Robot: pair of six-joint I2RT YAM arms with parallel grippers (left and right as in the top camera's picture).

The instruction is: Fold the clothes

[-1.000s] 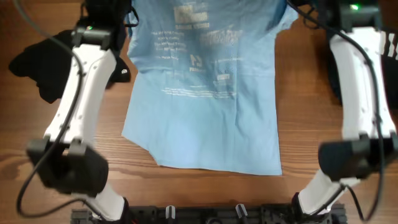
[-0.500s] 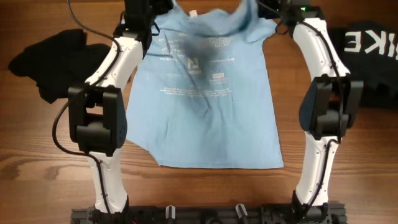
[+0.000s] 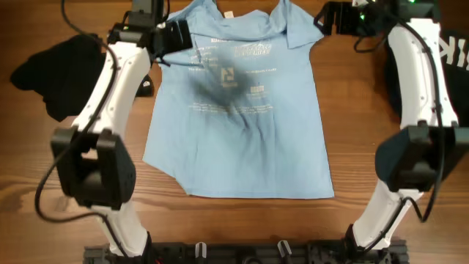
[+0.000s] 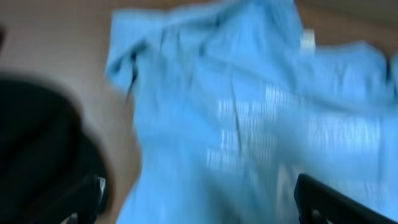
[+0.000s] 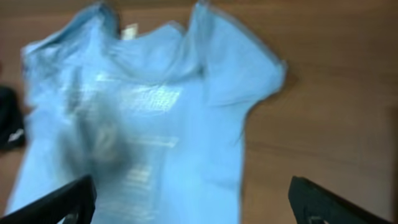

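Currently the shirt (image 3: pixel 238 125) is spread flat just right of the black garment (image 3: pixel 55 73). Soft and limp, it is judged best pinched at its shoulders. The left gripper (image 3: pixel 174 35) and right gripper (image 3: pixel 327 18) are seen splayed, empty.

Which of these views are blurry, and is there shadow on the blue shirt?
Overhead: sharp, with a dark shadow on the light blue shirt at its chest print. Left wrist: heavily blurred, white print smeared. Right wrist: also blurred, text unreadable, greyish shadow left of centre.
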